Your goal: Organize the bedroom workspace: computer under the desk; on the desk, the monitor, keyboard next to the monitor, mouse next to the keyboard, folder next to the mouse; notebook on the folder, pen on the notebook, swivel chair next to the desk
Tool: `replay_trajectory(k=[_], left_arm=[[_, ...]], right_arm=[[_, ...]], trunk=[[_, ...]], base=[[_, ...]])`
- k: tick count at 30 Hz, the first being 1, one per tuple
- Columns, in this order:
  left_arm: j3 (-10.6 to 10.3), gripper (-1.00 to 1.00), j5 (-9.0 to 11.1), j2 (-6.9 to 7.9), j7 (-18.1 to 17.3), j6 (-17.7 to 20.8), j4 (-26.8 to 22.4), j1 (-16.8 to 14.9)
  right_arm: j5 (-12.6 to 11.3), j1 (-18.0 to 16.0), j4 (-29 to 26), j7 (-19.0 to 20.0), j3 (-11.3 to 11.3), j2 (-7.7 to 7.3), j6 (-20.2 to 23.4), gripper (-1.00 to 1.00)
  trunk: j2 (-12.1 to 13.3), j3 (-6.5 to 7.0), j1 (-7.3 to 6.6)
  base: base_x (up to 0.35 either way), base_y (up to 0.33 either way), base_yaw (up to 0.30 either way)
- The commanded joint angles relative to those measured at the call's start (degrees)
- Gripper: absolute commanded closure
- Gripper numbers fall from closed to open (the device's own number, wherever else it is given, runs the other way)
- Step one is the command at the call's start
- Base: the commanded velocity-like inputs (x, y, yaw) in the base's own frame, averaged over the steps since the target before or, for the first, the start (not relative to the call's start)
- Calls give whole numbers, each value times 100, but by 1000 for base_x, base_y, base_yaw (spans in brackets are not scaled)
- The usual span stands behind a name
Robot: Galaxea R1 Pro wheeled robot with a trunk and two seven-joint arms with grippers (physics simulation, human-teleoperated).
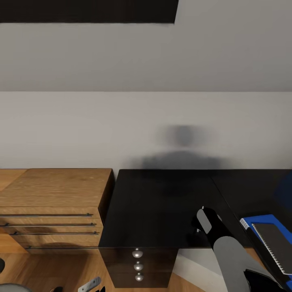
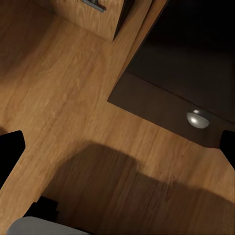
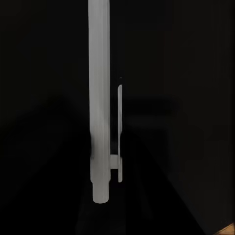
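Looking at the right wrist view, the pen (image 3: 99,98) runs straight down the frame with its clip showing, black glossy worktop behind it, so I'd say the right hand is pinching it, though the fingers themselves aren't visible there. In the head view the right arm (image 1: 227,247) reaches over the worktop (image 1: 162,202), and its tip is too dark against the black surface to read the grip from that angle.

The folder (image 1: 259,221) lies on the worktop at the right edge of the head view with the notebook (image 1: 275,243) stacked on top, so the pen is the last piece of that pile. The stack sits off to the arm's right, partly cut off by the frame.

Main risk as I see it: the pen is round and thin, so if it's let go from any height or with a tilt it can roll off the notebook, off the folder, maybe off the worktop altogether. Black hand over black surface also makes height hard to judge.

The left hand (image 2: 117,147) is spread wide, dark fingertips at both edges of its wrist view, hanging empty over the wood floor (image 2: 63,98) beside the drawer unit's silver knob (image 2: 198,118), near a light-wood chest (image 1: 52,202)
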Motion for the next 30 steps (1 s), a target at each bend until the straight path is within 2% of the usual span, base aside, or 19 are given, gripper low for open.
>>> replay_trajectory(k=[1, 12, 26, 28, 30], left_arm=[[8, -100, 47, -3, 1, -13, 0, -3], [8, -100, 47, -4, -16, -9, 2, -3], [-6, -100, 39, -10, -27, 3, 15, -3], [-7, -100, 38, -11, -27, 4, 16, -3], [-4, -100, 40, -10, -31, 4, 17, -3]], right_arm=[[-68, -4, -9, -44, -16, 5, 0, 100], [-69, -5, -42, -42, -8, 5, 3, 100], [-67, -2, -461, -75, 6, 37, 58, 100], [-66, -2, -470, -76, 38, 38, 66, 100], [-64, -4, -481, -78, 176, 36, 108, 100]], trunk=[[37, 12, -22], [478, 209, -264], [1040, 461, -571], [1120, 497, -615], [1200, 532, -659]], base=[[0, 0, 0], [0, 0, 0], [0, 0, 0], [0, 0, 0], [0, 0, 0]])
